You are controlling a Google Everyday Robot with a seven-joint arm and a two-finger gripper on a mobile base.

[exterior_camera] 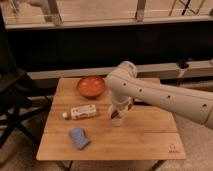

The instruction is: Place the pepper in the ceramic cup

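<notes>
Hanging just above the ceramic cup (116,121) is the pincer (118,111) (whether clamped or apart, I cannot tell).

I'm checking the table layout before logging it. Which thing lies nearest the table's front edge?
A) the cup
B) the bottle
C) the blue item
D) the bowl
C: the blue item lies closest to the front edge, with the bottle and the bowl farther back. The gripper hangs at the cup, right of the bottle.
</notes>
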